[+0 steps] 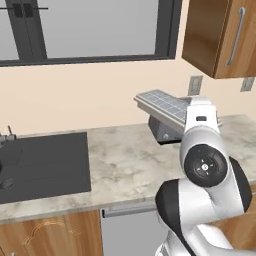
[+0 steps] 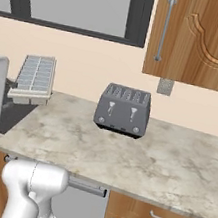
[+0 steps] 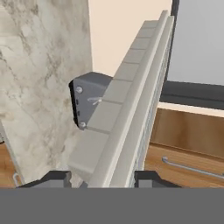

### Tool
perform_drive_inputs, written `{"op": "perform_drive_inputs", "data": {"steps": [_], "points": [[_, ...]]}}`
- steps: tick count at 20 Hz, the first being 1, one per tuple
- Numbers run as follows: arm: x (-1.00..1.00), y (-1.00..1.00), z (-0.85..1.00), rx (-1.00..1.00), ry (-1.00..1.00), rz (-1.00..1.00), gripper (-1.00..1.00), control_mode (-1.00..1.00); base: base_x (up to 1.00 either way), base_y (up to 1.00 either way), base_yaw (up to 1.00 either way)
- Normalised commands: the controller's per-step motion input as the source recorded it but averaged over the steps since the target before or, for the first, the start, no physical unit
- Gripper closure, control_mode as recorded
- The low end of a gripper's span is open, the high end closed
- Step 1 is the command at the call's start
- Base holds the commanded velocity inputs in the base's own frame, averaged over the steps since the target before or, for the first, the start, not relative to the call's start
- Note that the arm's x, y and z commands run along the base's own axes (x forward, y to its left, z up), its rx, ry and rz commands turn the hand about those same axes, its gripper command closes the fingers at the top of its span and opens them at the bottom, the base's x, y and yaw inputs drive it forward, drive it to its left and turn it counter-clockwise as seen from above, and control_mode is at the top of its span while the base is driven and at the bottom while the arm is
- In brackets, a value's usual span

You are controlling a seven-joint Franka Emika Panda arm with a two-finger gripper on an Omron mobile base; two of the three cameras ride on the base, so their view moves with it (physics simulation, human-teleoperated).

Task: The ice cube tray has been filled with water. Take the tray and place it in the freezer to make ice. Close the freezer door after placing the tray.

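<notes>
The ice cube tray, pale grey-white with a grid of square cells, hangs in the air above the counter, in front of the wall. From the right it is at the far left, its cells facing the camera. My gripper is shut on the tray's near end, a dark fingertip on each side. In the hand view the tray runs edge-on from the bottom centre up to the top right. The freezer and the freezer door are out of view.
A boxy grey toaster stands on the marble counter near the wall, just behind and below the tray. A dark sink lies at the left. Brown wall cabinets hang above, and a window is behind.
</notes>
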Motion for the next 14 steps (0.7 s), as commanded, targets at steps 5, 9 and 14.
{"op": "perform_drive_inputs", "data": {"steps": [5,9,14], "points": [[0.0,0.0,0.0,0.0,0.0,0.0,1.0,1.0,-0.97,-0.09,0.0],[0.0,0.0,0.0,0.0,0.0,0.0,1.0,1.0,-0.77,-0.01,0.06],[0.0,0.0,0.0,0.0,0.0,0.0,1.0,1.0,-0.03,-0.02,0.84]]}}
